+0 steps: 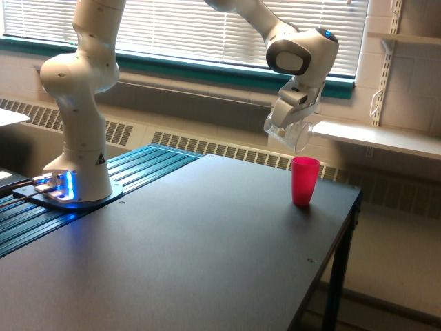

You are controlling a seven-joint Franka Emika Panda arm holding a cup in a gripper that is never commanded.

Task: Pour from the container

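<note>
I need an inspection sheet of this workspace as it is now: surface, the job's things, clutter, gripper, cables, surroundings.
Surface: black table, bare except for one cup.
Job's things: clear plastic cup held tilted in the air, above the pink cup, which stands upright near the table's far edge; contents too small to tell.
Clutter: nothing seen.
Gripper: gripper shut on the clear plastic cup.
Cables: dark cables at the robot base, which glows blue.
Surroundings: window blinds, wall shelves, floor heater grille.

Black table [207,241] bears pink cup [304,181]; robot base [76,193] stands beside it.
</note>
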